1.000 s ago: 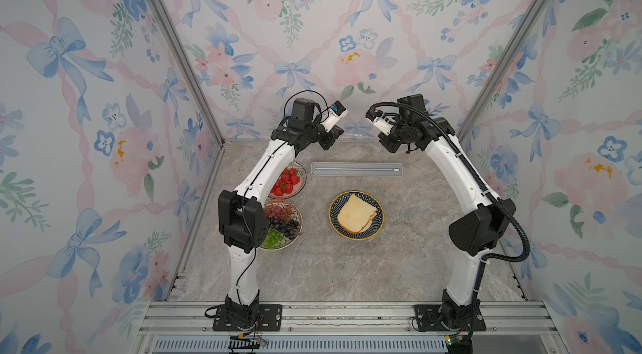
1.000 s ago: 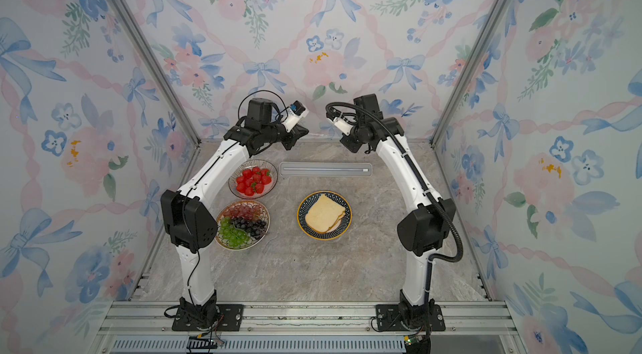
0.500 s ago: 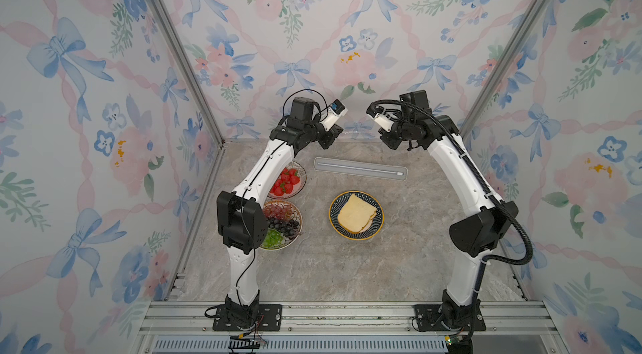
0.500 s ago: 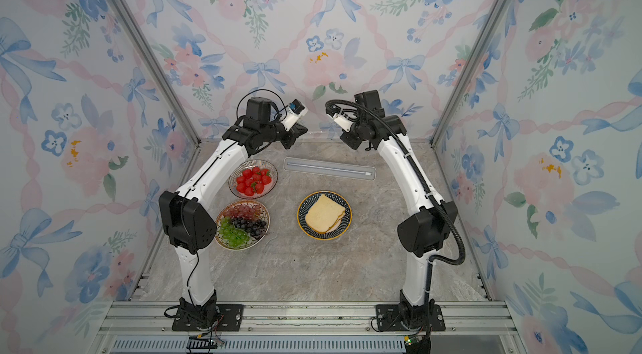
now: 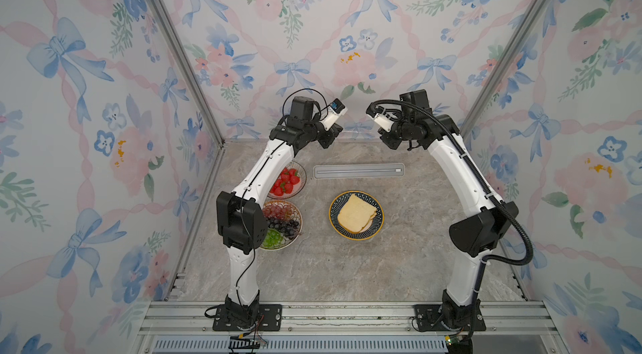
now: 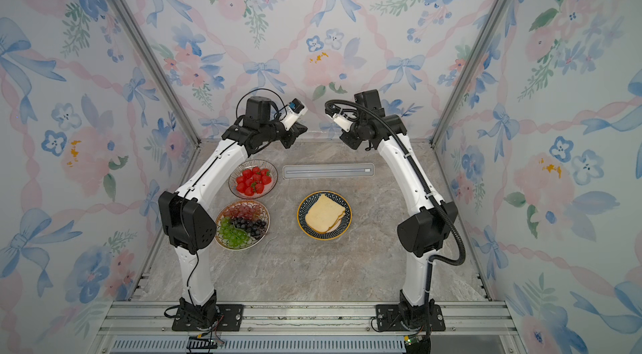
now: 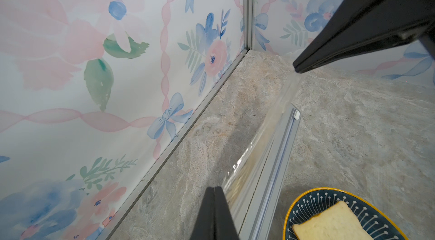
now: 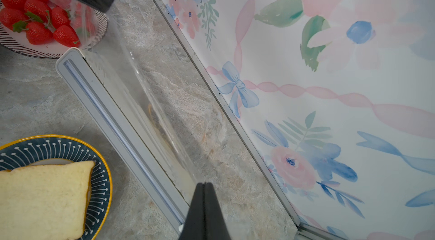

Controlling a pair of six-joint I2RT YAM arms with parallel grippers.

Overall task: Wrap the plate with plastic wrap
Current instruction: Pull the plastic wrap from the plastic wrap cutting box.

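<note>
A dark blue plate (image 5: 334, 210) (image 6: 302, 212) with a yellow rim carries slices of bread (image 5: 356, 217) at the table's middle. Behind it lies the long grey-topped box (image 5: 357, 171) (image 7: 275, 168) (image 8: 113, 118). Clear plastic wrap (image 7: 259, 142) (image 8: 146, 100) rises from the box as a taut sheet. My left gripper (image 7: 214, 188) (image 5: 331, 136) is shut on one upper corner of the film. Its other upper corner is pinched in my shut right gripper (image 8: 204, 183) (image 5: 386, 137). Both grippers hang above and behind the box, near the back wall.
A bowl of strawberries (image 5: 286, 180) and a bowl of grapes (image 5: 281, 220) stand left of the plate, partly under my left arm. The floral back wall (image 5: 354, 67) is close behind both grippers. Side walls enclose the table.
Both grippers have risen a little, still shut on the film, and more wrap stands drawn out of the box. The box shifted slightly and lies level again.
</note>
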